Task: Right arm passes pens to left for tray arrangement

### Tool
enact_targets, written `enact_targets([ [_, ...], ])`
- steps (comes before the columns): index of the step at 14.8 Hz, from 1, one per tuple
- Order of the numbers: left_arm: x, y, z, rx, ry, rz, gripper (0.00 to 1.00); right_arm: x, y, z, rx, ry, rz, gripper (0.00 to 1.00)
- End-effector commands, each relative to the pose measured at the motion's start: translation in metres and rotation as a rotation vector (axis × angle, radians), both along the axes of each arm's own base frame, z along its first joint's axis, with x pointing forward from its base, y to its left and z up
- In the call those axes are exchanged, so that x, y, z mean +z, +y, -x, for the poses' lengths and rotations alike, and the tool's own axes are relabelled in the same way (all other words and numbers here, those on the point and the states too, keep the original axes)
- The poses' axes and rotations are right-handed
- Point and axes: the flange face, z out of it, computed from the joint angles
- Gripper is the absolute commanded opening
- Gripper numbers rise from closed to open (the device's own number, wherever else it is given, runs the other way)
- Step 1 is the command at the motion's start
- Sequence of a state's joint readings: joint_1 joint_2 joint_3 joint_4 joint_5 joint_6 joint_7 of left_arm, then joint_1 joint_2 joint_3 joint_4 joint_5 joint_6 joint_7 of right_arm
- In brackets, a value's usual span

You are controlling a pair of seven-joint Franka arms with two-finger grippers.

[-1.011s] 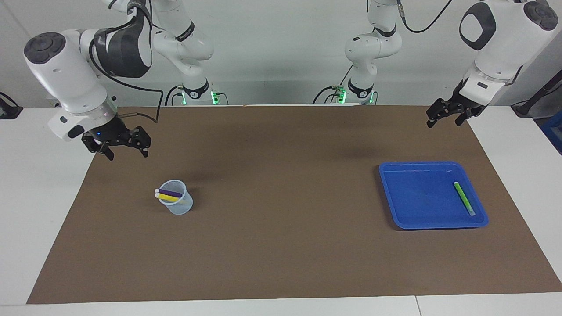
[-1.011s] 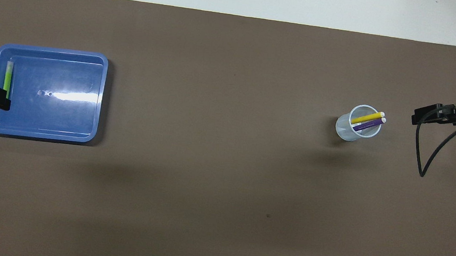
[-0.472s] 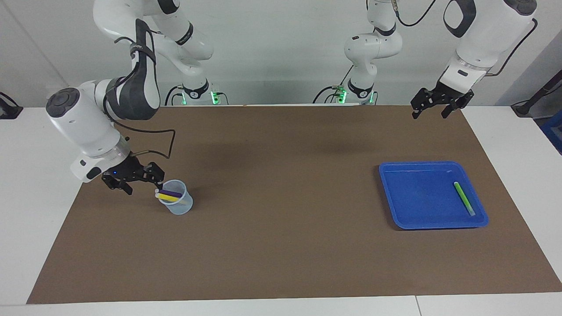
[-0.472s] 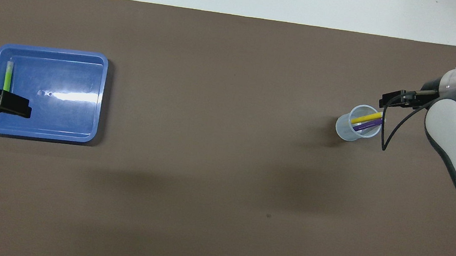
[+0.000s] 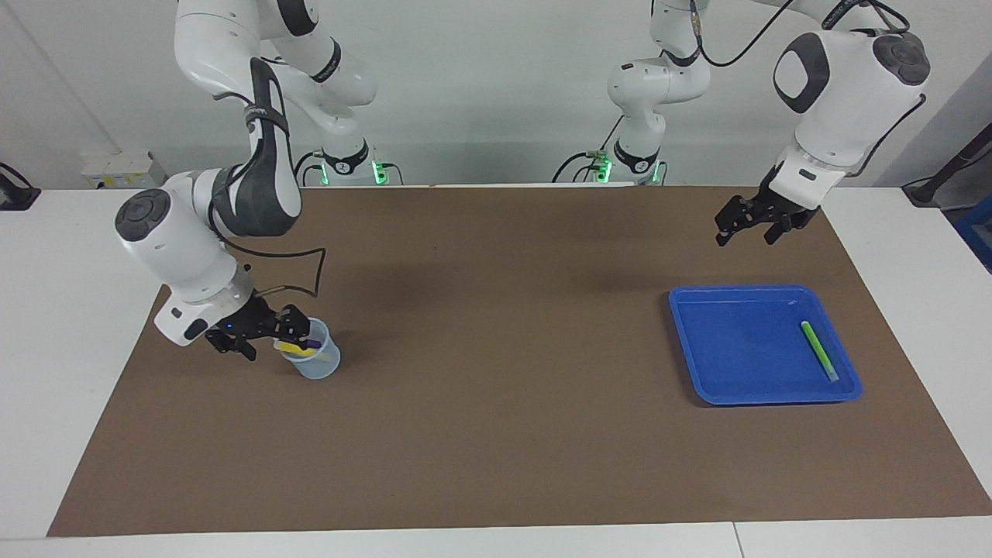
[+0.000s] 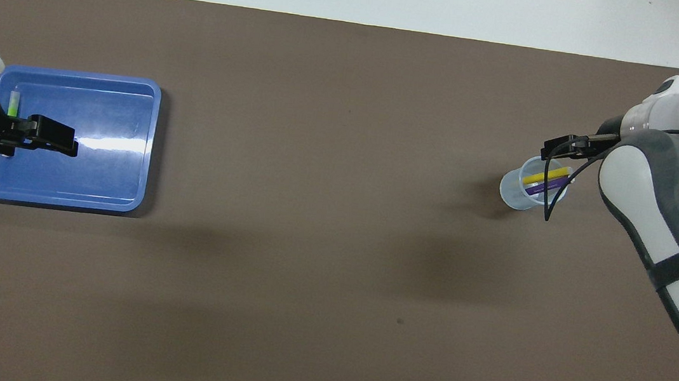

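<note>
**Right claw at the cup, left claw raised over the tray**

The right claw (image 5: 277, 339), at the lower left of the facing view, sits spread wide at the rim of a translucent cup (image 5: 319, 363), its fingertips around the sticking-out ends of the yellow pen (image 5: 297, 350) and the purple pen (image 5: 310, 342); it has not clenched on either, and contact cannot be told. Both pens lean in the cup toward that claw. The cup stands on the brown mat (image 5: 496, 372) covering the surface (image 5: 62, 325).

The left claw (image 5: 750, 225), at the upper right of the facing view, hangs released and empty in the air over the tray. In the overhead view it covers part of the blue tray (image 6: 116, 190) at the left of the frame. The green pen (image 5: 818, 350) lies flat in the tray along one side rim.
</note>
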State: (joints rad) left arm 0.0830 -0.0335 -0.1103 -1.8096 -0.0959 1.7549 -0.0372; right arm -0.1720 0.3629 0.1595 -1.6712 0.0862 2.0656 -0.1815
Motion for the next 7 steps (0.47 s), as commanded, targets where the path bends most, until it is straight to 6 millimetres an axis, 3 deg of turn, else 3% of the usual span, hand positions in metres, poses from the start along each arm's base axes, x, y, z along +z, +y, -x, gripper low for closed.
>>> enact_targets([
  [1,0.0039,-0.0039,0.0055,0.014,0.010,0.010,1.00,-0.0004,-0.0015,0.0046,0.006,-0.005,-0.016,0.87],
  [4,0.0052,-0.0055,0.0068,0.001,0.010,0.008,1.00,-0.0014,-0.0014,0.0052,0.008,0.000,-0.014,0.77],
  [7,0.0078,-0.0079,0.0073,0.002,0.010,0.007,1.00,-0.0035,-0.0019,0.0077,0.007,0.006,-0.013,0.76],
])
